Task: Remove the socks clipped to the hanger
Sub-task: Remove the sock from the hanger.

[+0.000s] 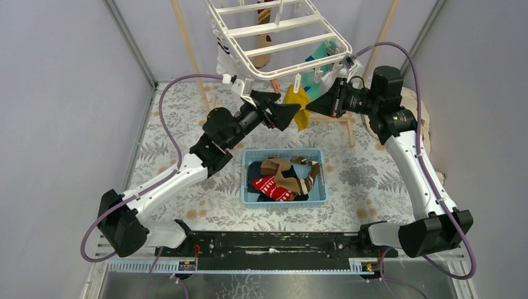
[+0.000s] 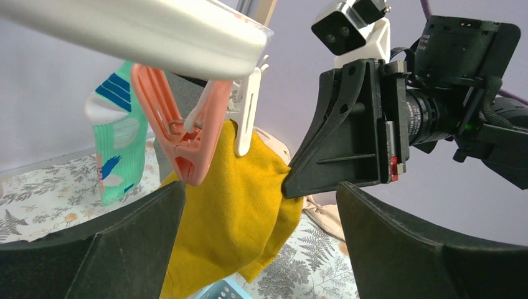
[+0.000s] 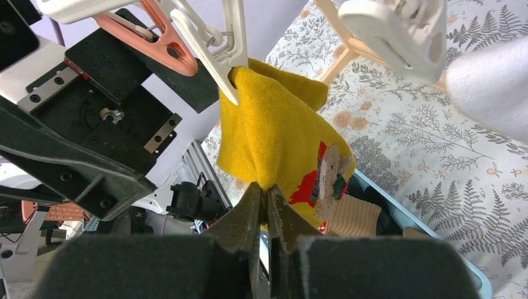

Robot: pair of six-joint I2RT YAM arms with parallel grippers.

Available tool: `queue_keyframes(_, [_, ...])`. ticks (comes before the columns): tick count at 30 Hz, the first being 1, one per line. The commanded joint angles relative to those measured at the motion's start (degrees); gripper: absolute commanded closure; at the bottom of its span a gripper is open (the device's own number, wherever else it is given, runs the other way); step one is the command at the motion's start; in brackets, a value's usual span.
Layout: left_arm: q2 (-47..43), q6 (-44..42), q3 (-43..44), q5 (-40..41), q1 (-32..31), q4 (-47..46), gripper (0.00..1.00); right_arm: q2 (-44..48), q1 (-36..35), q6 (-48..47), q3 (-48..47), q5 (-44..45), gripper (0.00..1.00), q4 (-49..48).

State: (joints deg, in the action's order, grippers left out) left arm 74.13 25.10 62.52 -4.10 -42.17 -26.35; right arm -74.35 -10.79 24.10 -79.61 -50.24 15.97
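1. yellow sock [image 1: 301, 106] hangs from a white clip [image 3: 224, 56] on the near edge of the hanger [image 1: 292, 43], up over the far part of the desk [image 1: 373, 180], past the blue bin [image 1: 283, 151].
2. Step in hand: getting this yellow sock off its clip. The top hem is pinched in the clip and the body hangs free below.
3. right pincer [image 3: 264, 205]: narrow, jaws nipped onto the sock's side, partway down. It comes in from the right, and the sock rises from its tips to the clip.
4. left pincer [image 2: 261, 224]: wide, holds nothing. It sits left of the sock and just beside it, with the sock and a pink clip [image 2: 180, 131] hanging between and ahead of its fingers. I can't tell if it touches the cloth.
5. Next move, my guess: the right pincer pulls down and away so the hem slips the clip, or the left one closes on the clip to free it. The clip swings loose, so the frame may tilt with the tug.
6. Then drop it in the bin. Several socks [image 1: 283, 177] lie there, and more hang on the far clips, e.g. a teal sock [image 2: 115, 143].
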Motion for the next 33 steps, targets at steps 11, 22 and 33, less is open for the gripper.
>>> queue_keyframes(11, [4.7,-0.7,0.7,-3.1,3.1,-15.2,0.01,1.7,0.3,-0.6,-1.5,-2.9,0.94,0.1])
queue_keyframes(22, [10.6,2.2,4.2,-9.0,7.1,-21.3,0.07,2.2,0.3,-1.4,-1.4,-3.6,0.94,1.4])
queue_keyframes(33, [14.1,6.6,6.2,-12.9,8.5,-27.8,0.13,1.8,0.3,-2.2,-1.9,-4.0,0.94,2.7])
